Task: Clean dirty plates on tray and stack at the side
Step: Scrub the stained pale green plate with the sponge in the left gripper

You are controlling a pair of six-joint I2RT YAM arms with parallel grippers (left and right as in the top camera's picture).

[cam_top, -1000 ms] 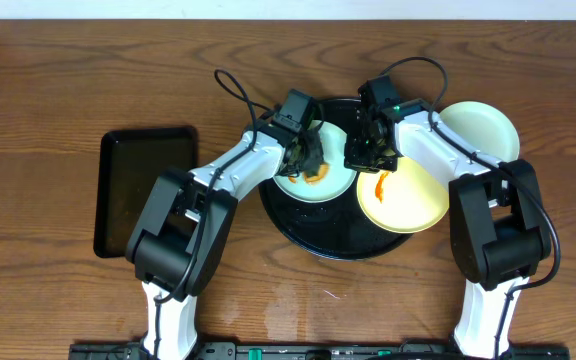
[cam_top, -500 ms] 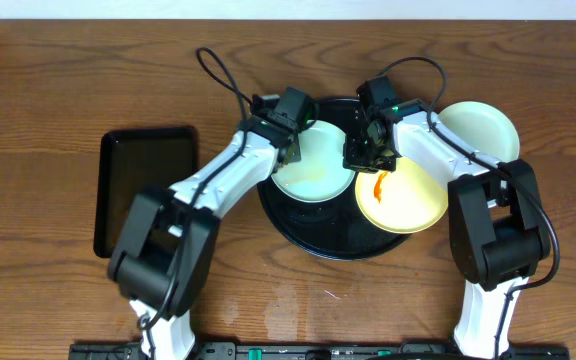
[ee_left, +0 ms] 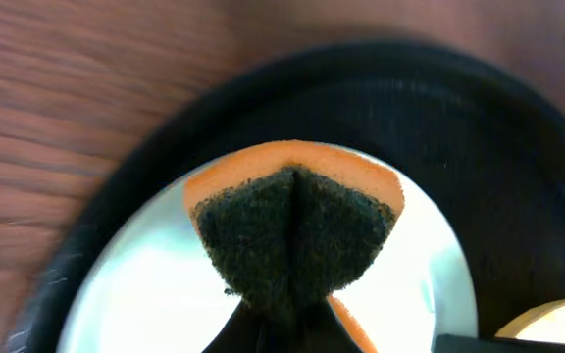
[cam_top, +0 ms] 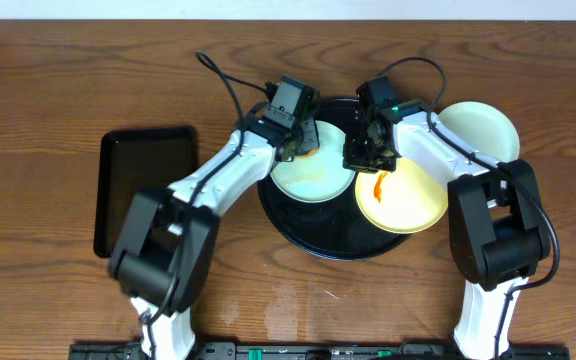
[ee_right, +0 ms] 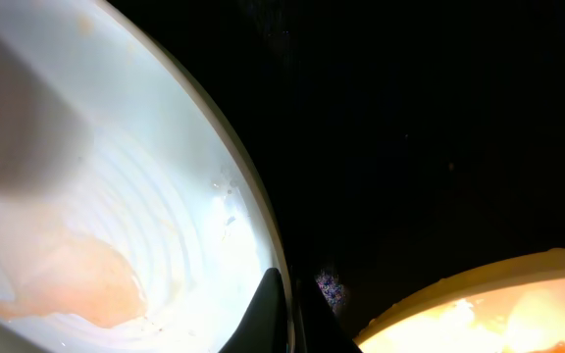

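A pale blue plate (cam_top: 316, 172) lies on the left part of the round black tray (cam_top: 318, 232). My left gripper (cam_top: 305, 141) is shut on an orange sponge with a dark scouring face (ee_left: 292, 230), which is held above the plate. My right gripper (cam_top: 366, 153) is shut on that plate's right rim, as the right wrist view (ee_right: 284, 312) shows. A faint orange smear (ee_right: 67, 284) lies on this plate. A pale yellow plate (cam_top: 408, 205) with an orange smear (cam_top: 381, 185) overlaps the tray's right side. A third pale plate (cam_top: 483, 128) sits on the table at the right.
A smaller black rectangular tray (cam_top: 146, 190) lies on the wooden table at the left. Cables loop above both arms near the round tray's far side.
My left gripper lifted the sponge off the middle of the blue plate, toward its far edge. The bright orange smear there is now faint. The right arm has not moved.
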